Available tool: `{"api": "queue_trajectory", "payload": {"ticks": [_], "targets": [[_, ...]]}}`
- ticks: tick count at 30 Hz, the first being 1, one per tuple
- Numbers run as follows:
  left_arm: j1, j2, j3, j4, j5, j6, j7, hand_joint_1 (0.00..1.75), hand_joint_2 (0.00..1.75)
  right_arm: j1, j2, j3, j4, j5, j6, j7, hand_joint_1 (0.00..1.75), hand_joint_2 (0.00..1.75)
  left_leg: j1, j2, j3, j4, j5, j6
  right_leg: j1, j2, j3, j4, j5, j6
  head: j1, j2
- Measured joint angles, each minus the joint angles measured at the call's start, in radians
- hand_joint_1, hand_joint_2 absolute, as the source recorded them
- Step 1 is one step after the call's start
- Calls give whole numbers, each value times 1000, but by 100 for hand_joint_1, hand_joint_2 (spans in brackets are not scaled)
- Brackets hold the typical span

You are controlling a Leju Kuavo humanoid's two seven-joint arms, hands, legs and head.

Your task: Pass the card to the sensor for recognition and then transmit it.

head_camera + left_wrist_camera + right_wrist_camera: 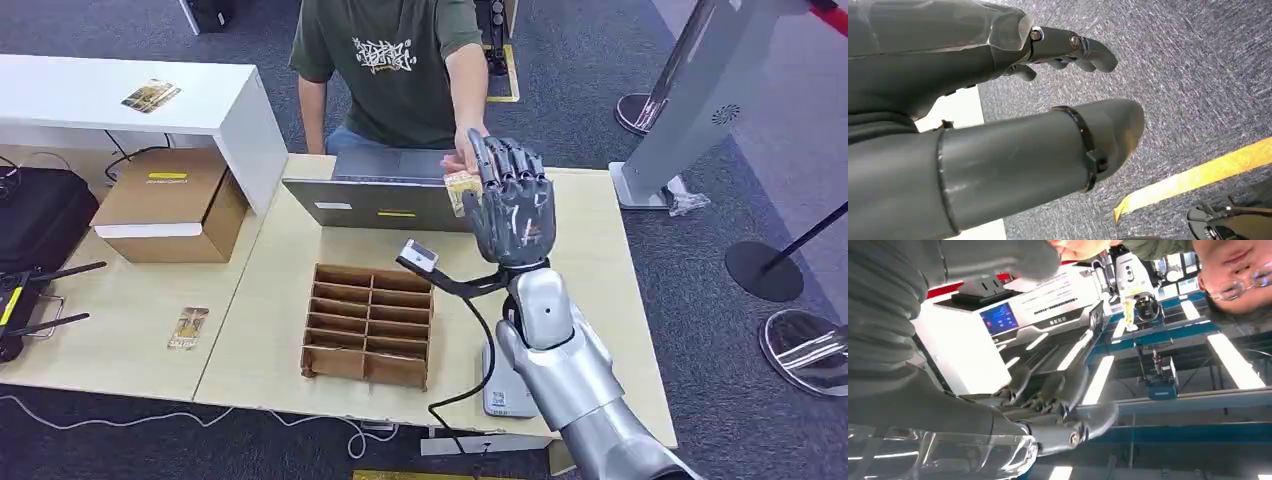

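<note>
My right hand (512,205) is raised over the far side of the table, fingers straight and spread. A small yellowish card (461,190) sits at its thumb side, and a person's hand (462,155) pinches the card's top edge. In the right wrist view my thumb (1018,260) stands far from my fingers (1058,390), nothing lies between them, and the person's fingers (1078,247) are at the thumb's tip. The white sensor (420,254) lies on the table near its front edge, below my forearm. My left hand (1063,47) hangs over the carpet, holding nothing, fingers loosely apart.
A grey laptop (385,195) lies in front of the seated person. A wooden compartment rack (368,322) is mid-table, with a cardboard box (172,203) to the left and a spare card (188,327) near it. Another card (151,95) lies on the white shelf.
</note>
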Motion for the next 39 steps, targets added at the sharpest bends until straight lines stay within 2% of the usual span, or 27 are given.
{"api": "queue_trajectory", "payload": {"ticks": [11, 17, 25, 26, 27, 29, 36, 39], "targets": [[0, 0, 0, 0, -4, 0, -3, 0, 0, 4, 0, -4, 0, 2, 0, 2, 0, 175, 0, 0, 0, 0, 0, 0, 0, 0, 0, 0, 0, 0, 0, 0], [-1, -1, 0, 0, -7, -2, -4, 0, 0, 4, -4, -3, -7, 3, 0, 60, 0, 175, 0, 0, 0, 0, 0, 0, 0, 0, 0, 0, 0, 0, 0, 0], [-1, -1, 0, 0, -12, -4, -4, 0, 0, 4, -10, -11, -32, 3, 0, 34, 0, 175, 0, 0, 0, 0, 0, 0, 0, 0, 0, 0, 0, 0, 0, 0], [-1, -1, 0, 0, -12, -4, -4, 0, 0, 4, -11, -11, -33, 3, 0, 31, 33, 175, 0, 0, 0, 0, 0, 0, 0, 0, 0, 0, 0, 0, 0, 0], [-1, -1, 0, 0, -12, -4, -4, 0, 0, 4, -11, -11, -33, 3, 0, 31, 166, 175, 0, 0, 0, 0, 0, 0, 0, 0, 0, 0, 0, 0, 0, 0], [-1, -1, 0, 0, -11, -4, -4, 0, 0, 4, -11, -11, -33, 3, 0, 26, 175, 175, 0, 0, 0, 0, 0, 0, 0, 0, 0, 0, 0, 0, 0, 0], [-1, 0, 0, 0, -4, -4, -3, 0, 0, 4, -11, -11, -33, 2, 0, 21, 171, 175, 0, 0, 0, 0, 0, 0, 0, 0, 0, 0, 0, 0, 0, 0], [-1, 0, 0, 0, -3, -6, -2, 0, 0, 4, -11, -11, -32, 2, 0, 20, 175, 175, 0, 0, 0, 0, 0, 0, 0, 0, 0, 0, 0, 0, 0, 0]]}}
